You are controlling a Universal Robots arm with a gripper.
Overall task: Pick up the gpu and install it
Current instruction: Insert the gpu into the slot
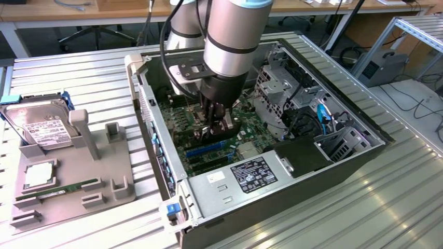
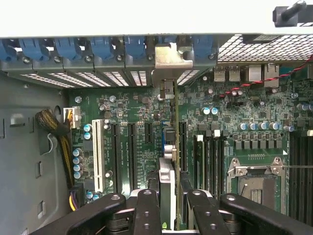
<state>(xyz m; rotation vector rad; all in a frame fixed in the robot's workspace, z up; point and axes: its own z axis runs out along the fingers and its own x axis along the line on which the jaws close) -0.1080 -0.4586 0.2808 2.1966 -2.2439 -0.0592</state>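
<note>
An open computer case [image 1: 207, 197] lay on a slatted metal table [image 1: 387, 207], filling the centre and right of the exterior frame, its walls closing in the motherboard [image 1: 207, 129] on all sides and leaving the arm only the open top to work through. One robot arm [image 1: 232, 36] reached down from the upper centre of the frame into the case, with the drive cage [image 1: 277, 88] close on its right in the frame and the rear wall with its blue slot clips on its left. One gripper [image 1: 216, 127] hung low over the board, its fingers [image 2: 146, 210] clamped on the gpu [image 2: 167, 188], which stood on edge between them, seen edge-on at the lower centre of the wrist frame. The card ran up the wrist frame towards the rear wall, its silver bracket [image 2: 168, 58] sitting among the blue clips at the upper centre. It stood among the expansion slots, with one white slot [image 2: 99, 154] left of it in that frame and one processor socket [image 2: 257, 178] at the lower right. At the left edge of the exterior frame sat one grey parts tray [image 1: 76, 176] holding one hard drive [image 1: 41, 124], one processor [image 1: 40, 174] and one green RAM stick [image 1: 59, 191], well apart from the gripper.
</note>
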